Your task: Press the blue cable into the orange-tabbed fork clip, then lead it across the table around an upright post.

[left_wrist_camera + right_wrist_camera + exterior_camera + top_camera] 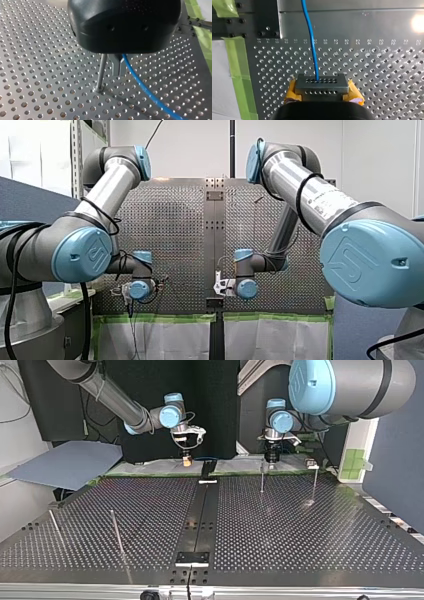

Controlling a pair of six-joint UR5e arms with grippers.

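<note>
Two near posts (116,532) stand at the top view's near left. Farther on, an upright post (100,75) rises just beside my left gripper (118,71), which is clamped on the blue cable (147,92). At the far edge, my right gripper (321,87), yellow-padded, pinches the same cable near green tape (239,75).

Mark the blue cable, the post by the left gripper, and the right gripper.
blue cable (313,42), right wrist view, middle of its visible run.
post (101,71), left wrist view, mid-shaft.
my right gripper (187,461), top view, yellow-padded tip.
</note>
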